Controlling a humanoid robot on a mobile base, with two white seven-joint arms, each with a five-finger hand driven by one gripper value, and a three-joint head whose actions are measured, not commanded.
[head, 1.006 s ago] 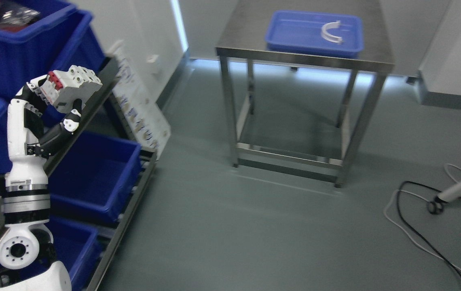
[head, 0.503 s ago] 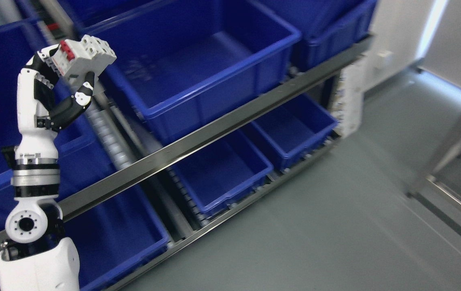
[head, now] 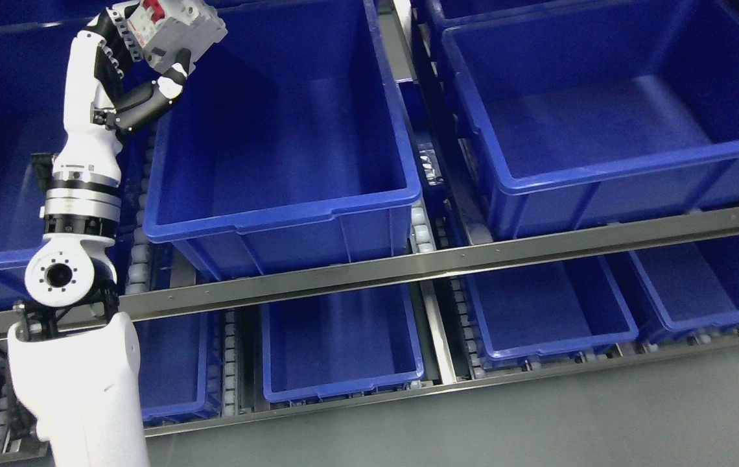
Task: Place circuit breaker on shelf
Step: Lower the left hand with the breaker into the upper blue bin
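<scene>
My left hand (head: 149,45) is raised at the upper left and is shut on a grey-white circuit breaker (head: 180,29) with red switches. It holds the breaker above the far-left corner of a large empty blue bin (head: 279,130) on the upper level of the shelf (head: 447,263). The breaker's top is cut off by the picture's upper edge. My right arm is out of view.
A second large blue bin (head: 603,117) sits to the right on the same level, another (head: 0,162) to the left behind my arm. Smaller blue bins (head: 343,344) stand on the lower level. Roller tracks (head: 424,188) run between bins. Grey floor (head: 538,428) lies in front.
The camera has swung left from the steel table to face the shelf squarely. My left hand, still holding the breaker, now shows higher, over the upper bin's corner.
</scene>
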